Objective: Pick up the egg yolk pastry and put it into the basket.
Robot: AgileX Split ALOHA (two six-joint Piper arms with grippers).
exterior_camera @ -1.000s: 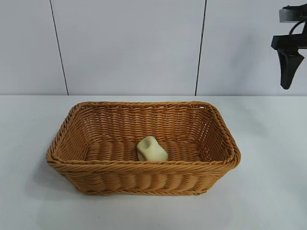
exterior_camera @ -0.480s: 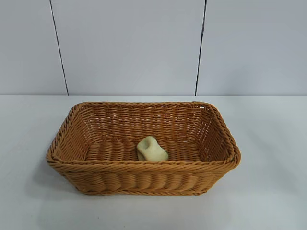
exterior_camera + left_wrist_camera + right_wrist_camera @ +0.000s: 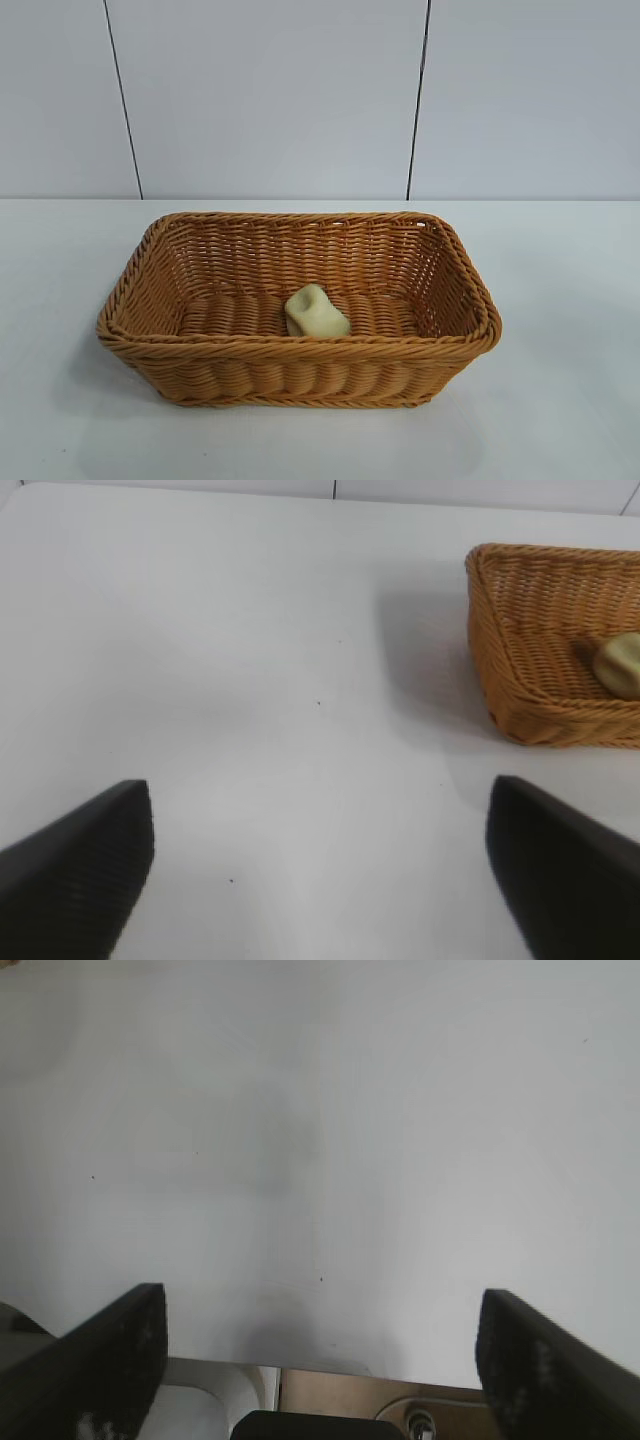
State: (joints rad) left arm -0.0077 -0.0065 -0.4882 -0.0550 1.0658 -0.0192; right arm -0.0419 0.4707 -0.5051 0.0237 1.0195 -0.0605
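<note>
Exterior view: white worktop (image 3: 560, 300); on it, basket (image 3: 300, 375), woven, orange-brown, rectangular. Egg yolk pastry (image 3: 316, 312), pale yellow, lies on the basket floor near its front wall. Left claw (image 3: 320, 865): spread wide, empty, over bare worktop beside the basket. Right claw (image 3: 322, 1360): spread, empty, over bare worktop.

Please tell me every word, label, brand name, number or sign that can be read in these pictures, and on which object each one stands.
There are none: no readable text appears in any view.
The basket shows only plain wicker weave, with no label.
The egg yolk pastry lying inside it has no marking.
The table shows only a few tiny dark specks, not characters.
The wall panels behind are blank.
</note>
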